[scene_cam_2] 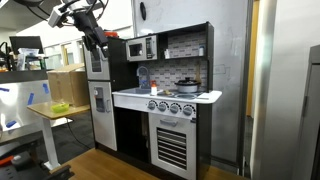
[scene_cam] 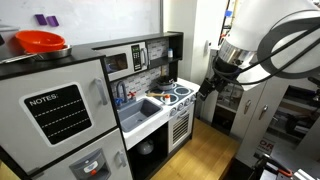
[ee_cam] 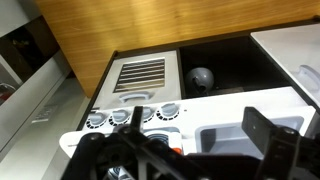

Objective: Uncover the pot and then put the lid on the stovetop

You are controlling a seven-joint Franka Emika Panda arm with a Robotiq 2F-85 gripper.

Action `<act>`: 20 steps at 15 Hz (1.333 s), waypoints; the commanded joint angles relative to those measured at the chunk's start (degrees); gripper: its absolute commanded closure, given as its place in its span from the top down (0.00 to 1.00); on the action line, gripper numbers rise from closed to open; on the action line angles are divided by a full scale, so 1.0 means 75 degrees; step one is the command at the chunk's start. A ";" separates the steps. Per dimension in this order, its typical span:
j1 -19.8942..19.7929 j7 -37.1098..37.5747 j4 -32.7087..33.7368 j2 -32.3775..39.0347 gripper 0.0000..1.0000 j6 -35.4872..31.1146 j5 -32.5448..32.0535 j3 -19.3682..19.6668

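The small silvery-grey pot point(scene_cam_2: 187, 85) stands at the back of the white stovetop point(scene_cam_2: 195, 96) with its lid on. In an exterior view the pot point(scene_cam: 160, 92) is a small dark shape behind the burner rings of the stovetop point(scene_cam: 181, 96). My gripper point(scene_cam: 205, 88) hangs in the air off the front of the stove, apart from the pot. It also shows in an exterior view point(scene_cam_2: 100, 40) at the upper left. In the wrist view the gripper point(ee_cam: 180, 150) is open and empty above the knobs and the stovetop edge point(ee_cam: 215, 105). The pot is hidden there.
A grey sink basin point(scene_cam: 140, 108) lies beside the stove. A red-orange bowl point(scene_cam: 40, 42) sits on the toy fridge. A microwave point(scene_cam_2: 140, 47) and shelf hang above the counter. The oven door grille point(ee_cam: 140, 75) and wood floor point(ee_cam: 130, 25) show below the gripper.
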State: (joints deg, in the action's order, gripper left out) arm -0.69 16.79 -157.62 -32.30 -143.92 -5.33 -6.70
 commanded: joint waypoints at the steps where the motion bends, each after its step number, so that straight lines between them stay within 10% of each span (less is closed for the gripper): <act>1: -0.0331 0.0066 0.0110 0.0138 1.00 -0.0104 -0.0243 -0.0197; 5: -0.1270 0.0203 0.0363 0.0600 1.00 -0.0782 -0.1522 -0.0379; 14: -0.3734 0.0573 0.1027 0.2802 1.00 -0.5487 -0.3719 -0.0840; 20: -0.3833 0.0270 0.1260 0.3414 1.00 -0.6074 -0.3771 -0.0734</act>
State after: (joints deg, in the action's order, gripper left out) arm -29.45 18.81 -148.16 -6.69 -189.48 -33.61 -12.21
